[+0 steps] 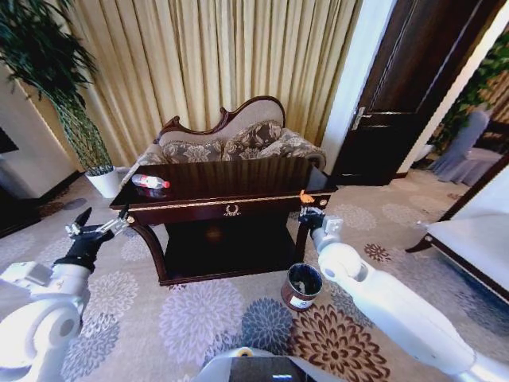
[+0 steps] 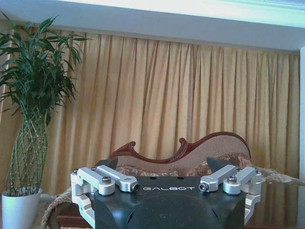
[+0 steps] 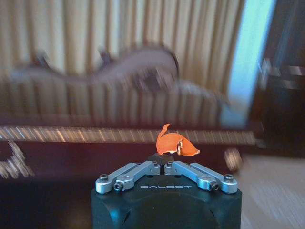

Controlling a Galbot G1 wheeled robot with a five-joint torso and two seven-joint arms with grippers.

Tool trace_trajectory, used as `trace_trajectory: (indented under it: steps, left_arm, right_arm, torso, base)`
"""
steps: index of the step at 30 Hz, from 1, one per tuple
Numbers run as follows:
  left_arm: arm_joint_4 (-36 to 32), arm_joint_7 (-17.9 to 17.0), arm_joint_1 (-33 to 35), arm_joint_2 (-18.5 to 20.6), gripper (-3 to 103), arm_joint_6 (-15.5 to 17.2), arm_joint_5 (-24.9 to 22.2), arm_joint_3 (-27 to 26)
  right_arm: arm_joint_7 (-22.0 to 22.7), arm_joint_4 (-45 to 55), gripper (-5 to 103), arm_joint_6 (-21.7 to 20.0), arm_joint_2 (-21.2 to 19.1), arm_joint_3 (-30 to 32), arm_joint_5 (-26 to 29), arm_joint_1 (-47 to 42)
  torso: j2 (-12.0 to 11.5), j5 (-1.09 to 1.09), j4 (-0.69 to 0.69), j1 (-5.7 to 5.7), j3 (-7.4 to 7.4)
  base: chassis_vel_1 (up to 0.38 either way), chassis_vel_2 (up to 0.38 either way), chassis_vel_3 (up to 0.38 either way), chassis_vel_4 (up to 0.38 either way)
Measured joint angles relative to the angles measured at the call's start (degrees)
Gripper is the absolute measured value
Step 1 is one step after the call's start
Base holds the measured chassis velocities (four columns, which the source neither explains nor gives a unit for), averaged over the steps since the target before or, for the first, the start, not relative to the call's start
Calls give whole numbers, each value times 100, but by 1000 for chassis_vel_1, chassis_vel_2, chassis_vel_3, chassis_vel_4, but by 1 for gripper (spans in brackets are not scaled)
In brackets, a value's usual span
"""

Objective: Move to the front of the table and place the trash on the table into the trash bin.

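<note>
Closest to my head camera sat the robot's own dark base, and just beyond it the small round brown-copper trash bin (image 1: 303, 286) with its black liner rim, standing on the patterned carpet by the right front leg of the counter (image 1: 231, 208), a large dark-brown polished wooden piece with gold trim and a wreath emblem. My right pincer (image 1: 307, 208) hung at that front right corner, above and a little behind the bin, its jaws fully closed on a tiny orange scrap (image 3: 175, 145) pinched by one edge. I judged that scrap to be nearly weightless, thin and limp, so a grip on its lower edge held it well, though it could flutter or cling to a fingertip on release. My left pincer (image 1: 97, 229) waited wide apart and empty off the counter's left end. On the left of the counter top lay a clear plastic bottle with a red cap and red label (image 1: 150, 183), on its side. I reckoned it light, smooth and prone to roll, best taken across its middle.
</note>
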Motion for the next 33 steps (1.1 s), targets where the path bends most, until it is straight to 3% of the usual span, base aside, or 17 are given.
trace_trajectory:
  steps: [7,12,21,23,25,27,33]
  left_arm:
    - [16,5,14,-38,100,-45,-5,-12]
    - [26,4,12,-37,100,-51,-21,-20]
    - [32,14,35,-50,100,-70,-37,-33]
    - [38,17,39,-51,100,-76,-37,-33]
    - [40,37,48,-51,100,-83,-37,-33]
    - [41,41,48,-51,100,-84,-37,-32]
    - [45,46,24,-62,100,-91,-7,40]
  right_arm:
    - [471,-1046,0,-733,495,100,296,-299]
    - [313,-2051,0,-1127,851,67,224,-102]
    - [1,-3445,-3,-1066,1323,-61,-528,229]
    - [-22,-3609,1,-1048,1395,-63,-614,274]
    - [-133,-3827,17,-1019,1452,-68,-797,311]
    - [-147,-3852,17,-1012,1457,-68,-824,312]
    - [-155,-3831,44,-930,1424,-52,-853,310]
  torso:
    - [0,-1,-2,-2,-2]
    - [1,-1,1,-2,-2]
    - [1,0,0,-1,-1]
    - [1,-1,1,-2,-1]
    - [1,-2,0,-1,-1]
    - [1,-1,-1,-1,-1]
    - [1,-1,-1,-2,-1]
  base:
    - [0,0,0,0]
    - [0,0,0,0]
    - [0,0,0,0]
    - [0,0,0,0]
    - [0,0,0,0]
    - [0,0,0,0]
    - [0,0,0,0]
